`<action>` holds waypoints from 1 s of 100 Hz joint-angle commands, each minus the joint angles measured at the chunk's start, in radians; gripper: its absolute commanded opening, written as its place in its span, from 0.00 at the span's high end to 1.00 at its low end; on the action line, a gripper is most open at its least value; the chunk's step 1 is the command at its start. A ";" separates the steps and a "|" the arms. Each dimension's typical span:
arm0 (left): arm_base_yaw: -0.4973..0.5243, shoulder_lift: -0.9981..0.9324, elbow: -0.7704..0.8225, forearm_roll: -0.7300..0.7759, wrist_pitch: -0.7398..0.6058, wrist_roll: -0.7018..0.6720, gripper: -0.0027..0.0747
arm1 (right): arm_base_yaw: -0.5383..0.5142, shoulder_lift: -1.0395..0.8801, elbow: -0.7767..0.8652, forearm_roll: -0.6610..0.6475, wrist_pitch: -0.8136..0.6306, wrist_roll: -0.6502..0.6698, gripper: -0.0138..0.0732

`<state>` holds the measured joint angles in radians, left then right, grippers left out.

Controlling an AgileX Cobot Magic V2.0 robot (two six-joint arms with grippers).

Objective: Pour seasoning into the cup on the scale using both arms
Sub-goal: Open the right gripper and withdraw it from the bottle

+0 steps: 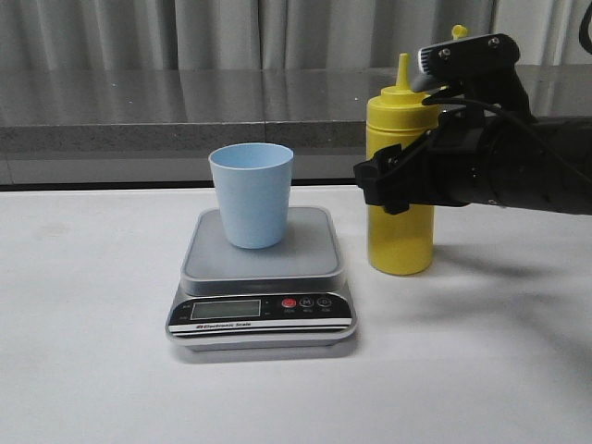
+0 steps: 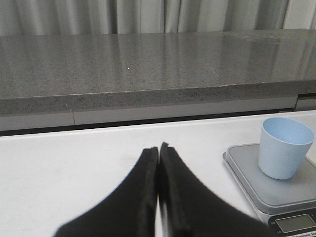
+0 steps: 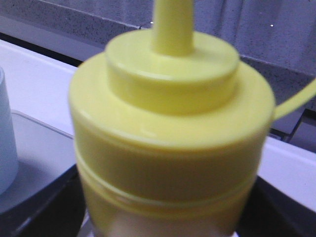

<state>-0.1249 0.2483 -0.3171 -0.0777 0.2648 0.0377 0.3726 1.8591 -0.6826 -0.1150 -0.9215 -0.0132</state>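
Note:
The yellow seasoning bottle point(image 1: 400, 236) stands upright on the white table, just right of the scale point(image 1: 310, 252). My right gripper point(image 1: 393, 185) has its fingers open around the bottle at mid-height; the bottle's shoulder and nozzle fill the right wrist view point(image 3: 170, 123). The light blue cup point(image 1: 251, 194) stands upright on the scale's platform, empty as far as I can see. My left gripper point(image 2: 158, 150) is shut and empty, high over the table left of the scale point(image 2: 247, 174) and cup point(image 2: 285, 147). It is out of the front view.
A grey stone ledge point(image 1: 185, 106) with curtains behind it runs along the table's far edge. The bottle's cap point(image 1: 458, 32) hangs on its strap point(image 3: 296, 101) behind my right arm. The scale's black panel with display and red button point(image 1: 288, 302) faces front.

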 commanded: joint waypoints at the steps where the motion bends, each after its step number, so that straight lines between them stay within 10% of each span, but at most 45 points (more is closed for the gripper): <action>1: 0.002 0.007 -0.030 -0.003 -0.071 0.000 0.99 | -0.002 -0.035 -0.015 -0.012 -0.072 0.003 0.11; 100: 0.002 0.007 -0.030 -0.003 -0.071 0.000 0.99 | -0.007 -0.117 0.104 0.073 -0.117 0.003 0.10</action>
<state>-0.1249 0.2483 -0.3171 -0.0777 0.2648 0.0377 0.3726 1.8031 -0.5865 -0.0563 -0.9406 -0.0112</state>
